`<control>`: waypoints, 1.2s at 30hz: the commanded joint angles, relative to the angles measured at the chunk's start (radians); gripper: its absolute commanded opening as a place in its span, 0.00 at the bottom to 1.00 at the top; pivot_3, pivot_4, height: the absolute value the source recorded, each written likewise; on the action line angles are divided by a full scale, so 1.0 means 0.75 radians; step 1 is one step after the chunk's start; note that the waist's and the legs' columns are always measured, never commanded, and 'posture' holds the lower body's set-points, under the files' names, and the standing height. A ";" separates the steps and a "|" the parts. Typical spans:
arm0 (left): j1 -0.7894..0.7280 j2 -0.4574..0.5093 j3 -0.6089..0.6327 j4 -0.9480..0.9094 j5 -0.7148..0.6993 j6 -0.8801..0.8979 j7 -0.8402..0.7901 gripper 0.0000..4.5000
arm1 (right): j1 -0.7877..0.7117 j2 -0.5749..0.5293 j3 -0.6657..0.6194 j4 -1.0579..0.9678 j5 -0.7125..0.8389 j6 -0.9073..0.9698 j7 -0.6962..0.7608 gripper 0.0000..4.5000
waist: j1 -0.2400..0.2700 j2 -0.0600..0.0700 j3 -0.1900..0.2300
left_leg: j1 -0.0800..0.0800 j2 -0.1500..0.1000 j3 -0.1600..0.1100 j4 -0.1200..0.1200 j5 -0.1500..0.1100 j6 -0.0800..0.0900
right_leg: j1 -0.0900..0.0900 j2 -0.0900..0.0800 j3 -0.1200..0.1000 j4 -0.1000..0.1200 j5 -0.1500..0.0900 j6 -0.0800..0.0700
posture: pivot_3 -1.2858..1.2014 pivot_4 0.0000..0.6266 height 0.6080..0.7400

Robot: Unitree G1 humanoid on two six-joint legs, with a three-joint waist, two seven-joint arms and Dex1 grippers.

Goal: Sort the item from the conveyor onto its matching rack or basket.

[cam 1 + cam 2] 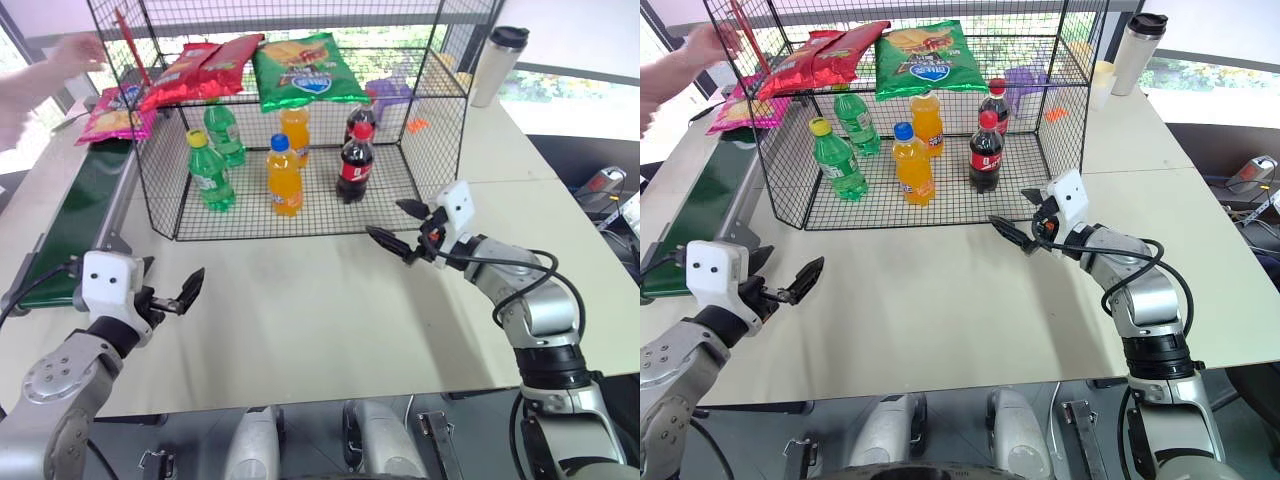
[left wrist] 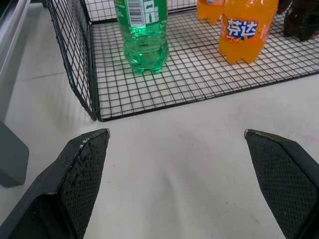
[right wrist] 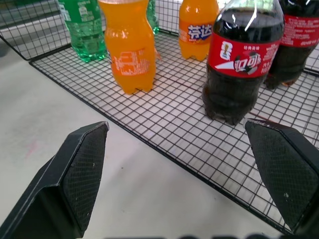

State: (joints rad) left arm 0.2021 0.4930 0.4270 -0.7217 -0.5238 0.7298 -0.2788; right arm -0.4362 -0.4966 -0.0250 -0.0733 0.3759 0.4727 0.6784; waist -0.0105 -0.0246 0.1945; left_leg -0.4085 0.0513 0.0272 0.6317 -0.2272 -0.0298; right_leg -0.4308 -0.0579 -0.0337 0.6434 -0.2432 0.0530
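Holding bottles (image 1: 286, 176) on its floor, wire cage (image 1: 160, 190) — crisp bags (image 1: 300, 68) shelved, both grippers' jaws open, empty.

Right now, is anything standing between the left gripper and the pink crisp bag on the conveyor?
Yes. The black wire cage's near-left corner stands partly between the open left gripper and the pink crisp bag, which lies at the far end of the conveyor. A person's hand hovers just above the bag.
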 commanded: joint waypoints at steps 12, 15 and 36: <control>0.086 0.043 0.214 -0.163 -0.093 -0.016 -0.016 1.00 | -0.120 -0.008 -0.029 0.089 0.063 -0.030 0.148 1.00 | -0.003 0.000 0.000 | 0.000 0.000 0.000 0.000 0.000 0.000 | 0.000 0.000 0.000 0.000 0.000 0.000 | 0.52 0.24 1.00; 0.180 0.212 0.418 -0.157 0.103 -0.113 -0.083 1.00 | -0.184 0.007 -0.058 0.072 0.176 0.075 0.200 1.00 | -0.007 0.000 0.000 | 0.000 0.001 0.000 0.000 0.000 0.000 | -0.001 0.001 0.000 0.001 0.000 0.000 | 0.52 0.24 1.00; 0.737 0.388 0.623 0.462 1.303 -1.273 -0.202 1.00 | -0.310 -0.064 0.171 -0.206 0.330 0.327 0.491 1.00 | -0.004 0.000 0.000 | -0.007 0.001 0.007 -0.007 -0.001 -0.001 | -0.010 -0.009 0.000 -0.010 0.000 -0.002 | 0.52 0.24 1.00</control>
State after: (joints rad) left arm 0.7665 0.7843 0.9028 -0.3918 0.4256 -0.2026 -0.4560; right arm -0.6632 -0.5359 0.1066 -0.1911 0.6138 0.7249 1.0314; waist -0.0138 -0.0245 0.1941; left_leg -0.4144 0.0520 0.0327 0.6265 -0.2283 -0.0306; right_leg -0.4383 -0.0648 -0.0337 0.6359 -0.2431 0.0516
